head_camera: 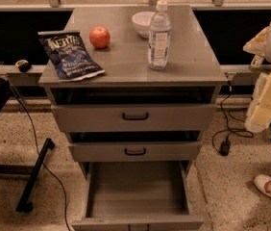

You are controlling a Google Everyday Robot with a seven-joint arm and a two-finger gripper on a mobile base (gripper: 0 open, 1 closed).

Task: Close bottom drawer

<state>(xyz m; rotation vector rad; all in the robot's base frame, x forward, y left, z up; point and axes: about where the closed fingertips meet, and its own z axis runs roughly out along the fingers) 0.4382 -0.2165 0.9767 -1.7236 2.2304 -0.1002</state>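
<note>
The grey cabinet has three drawers. The bottom drawer is pulled far out toward me and its grey box is empty. Its front panel lies at the lower edge of the view. The middle drawer front and the top drawer front each stand out a little, with a dark gap above. My gripper, pale yellow and white, hangs at the right edge of the view. It is beside the cabinet, higher than its top, and touches nothing.
On the cabinet top lie a blue chip bag, a red apple, a white bowl and a water bottle. Black cables run on the floor at right. A person's shoe is at lower right. A black stand leg is at left.
</note>
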